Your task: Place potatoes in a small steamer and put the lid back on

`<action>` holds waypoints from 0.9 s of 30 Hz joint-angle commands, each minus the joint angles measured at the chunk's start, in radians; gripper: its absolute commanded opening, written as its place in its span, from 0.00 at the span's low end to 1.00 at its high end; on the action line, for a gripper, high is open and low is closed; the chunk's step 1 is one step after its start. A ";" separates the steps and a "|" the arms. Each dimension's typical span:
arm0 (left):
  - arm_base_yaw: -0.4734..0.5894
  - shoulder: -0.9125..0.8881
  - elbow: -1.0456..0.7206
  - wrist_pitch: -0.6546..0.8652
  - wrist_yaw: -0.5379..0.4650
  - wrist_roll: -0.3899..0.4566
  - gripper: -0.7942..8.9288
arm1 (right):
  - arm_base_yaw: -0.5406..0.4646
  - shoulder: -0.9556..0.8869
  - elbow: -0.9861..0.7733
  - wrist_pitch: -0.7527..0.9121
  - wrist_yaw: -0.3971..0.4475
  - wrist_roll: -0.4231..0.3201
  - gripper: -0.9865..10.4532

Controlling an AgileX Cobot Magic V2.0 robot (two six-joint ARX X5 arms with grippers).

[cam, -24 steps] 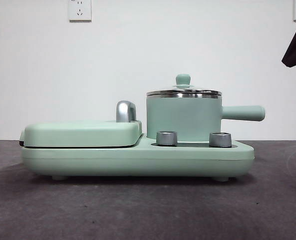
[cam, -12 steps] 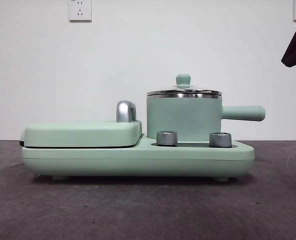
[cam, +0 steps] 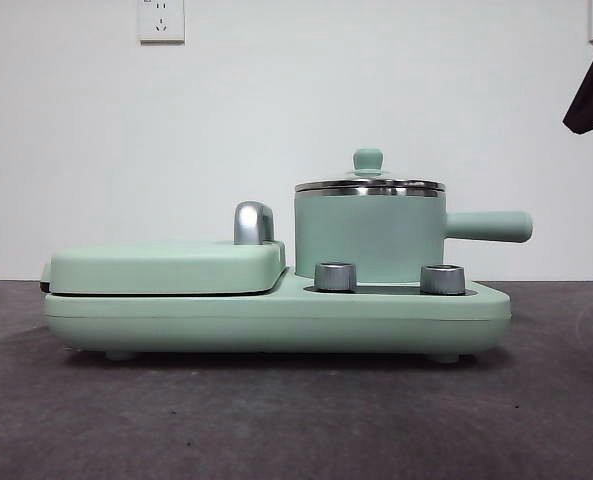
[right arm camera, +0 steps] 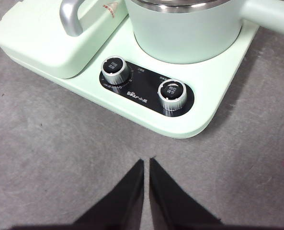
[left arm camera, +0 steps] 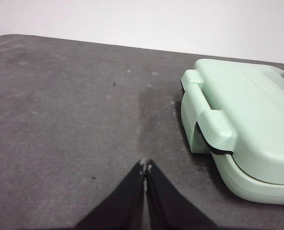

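Very little has moved over the last second: the small dark tip that showed at the upper left corner of the front view is gone, while the dark arm tip [cam: 591,95] at the upper right hangs where it was, and the cooker itself has not shifted. For the task this reads as a finished moment, with nothing left to do. The pot [cam: 368,238] stands on the right half of the green cooker base [cam: 276,320], its straight handle pointing to the right edge of the tabletop [cam: 276,420], and the glass lid [cam: 369,186] sits squarely on its steel rim, knob upward. The potato cannot be seen in any view, so I cannot tell whether it lies out of view or already inside the covered pot. The left claw [left arm camera: 145,165] is clenched on nothing, its tips touching, poised over bare tabletop just beside the end of the flat grill cover [left arm camera: 247,124]. The right claw [right arm camera: 146,162] is also clenched and empty, with only a sliver between the jaws, hovering above the tabletop near the front of the base, facing the two dials [right arm camera: 172,92] below the pot. My judgement is that the lid will stay on.
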 commanded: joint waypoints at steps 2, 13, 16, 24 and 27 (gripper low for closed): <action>0.001 -0.002 -0.013 -0.004 -0.001 0.000 0.09 | 0.005 0.003 0.005 0.007 -0.002 0.004 0.10; 0.001 -0.002 -0.013 -0.004 -0.001 0.000 0.09 | -0.076 -0.161 -0.078 0.161 0.171 -0.220 0.10; 0.001 -0.002 -0.013 -0.004 0.000 0.000 0.09 | -0.151 -0.299 -0.216 0.340 0.170 -0.227 0.10; 0.001 -0.002 -0.013 -0.004 -0.001 0.000 0.09 | -0.321 -0.611 -0.544 0.485 0.233 -0.232 0.10; 0.001 -0.002 -0.013 -0.004 0.000 0.000 0.09 | -0.345 -0.674 -0.634 0.540 0.248 -0.229 0.10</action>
